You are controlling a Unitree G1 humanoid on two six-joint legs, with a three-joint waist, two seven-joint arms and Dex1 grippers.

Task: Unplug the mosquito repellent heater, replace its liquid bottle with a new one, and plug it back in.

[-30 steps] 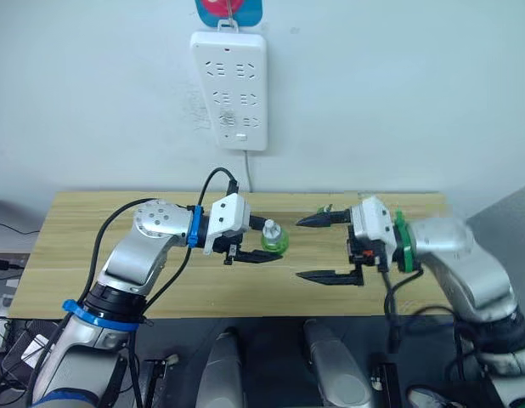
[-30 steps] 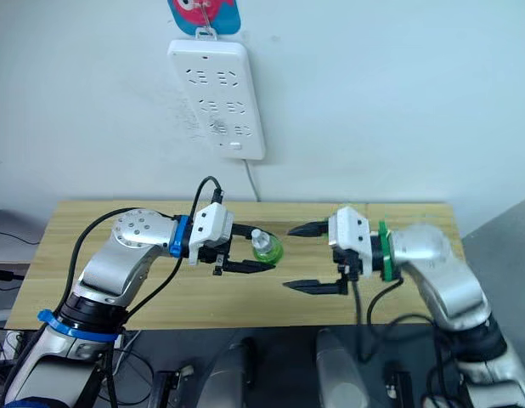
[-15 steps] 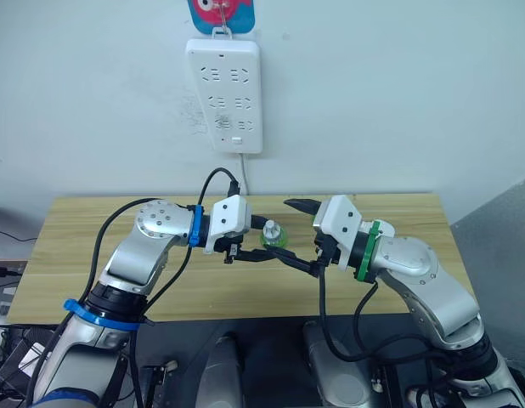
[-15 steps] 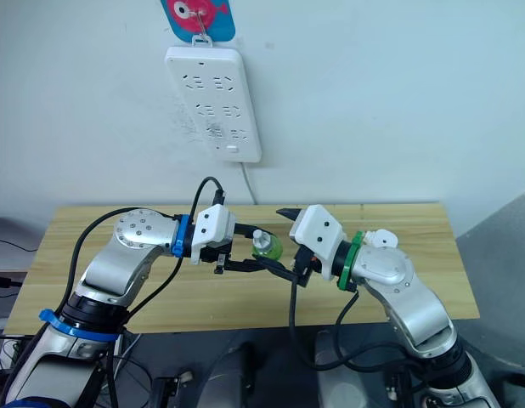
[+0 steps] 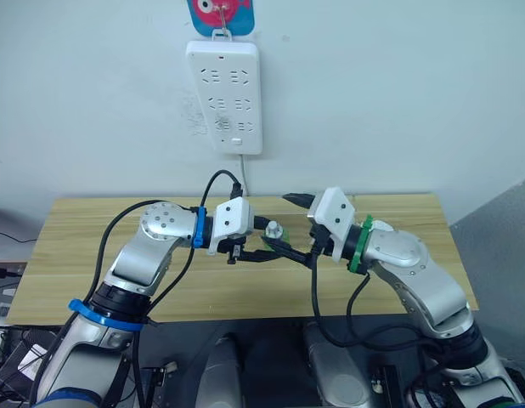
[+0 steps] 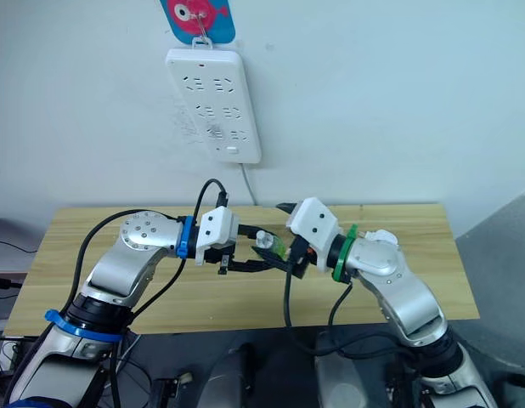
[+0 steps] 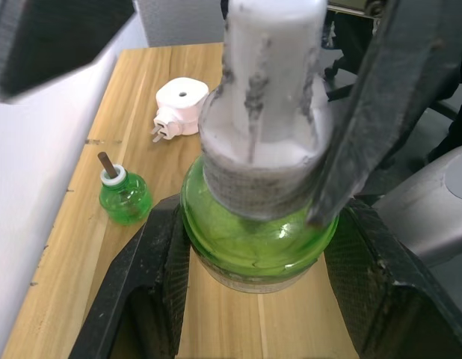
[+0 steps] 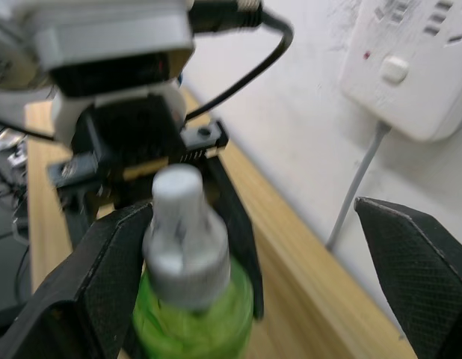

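Left gripper [image 5: 261, 244]: clamping the new one [image 7: 257, 247] by its green body. Right gripper [image 5: 290, 225]: spread wide, its 2 fingers flanking the pale cap [image 8: 179, 235].

The capped green bottle [image 7: 257, 247] is largely hidden: in the head views the two grippers cover most of its body, and in the left wrist view the left gripper's fingers [image 7: 152, 280] hide its sides. There the cap's [image 7: 268, 97] top is cut off. The fish sign [image 5: 222, 12] above the power strip [image 5: 226, 95] is cropped.
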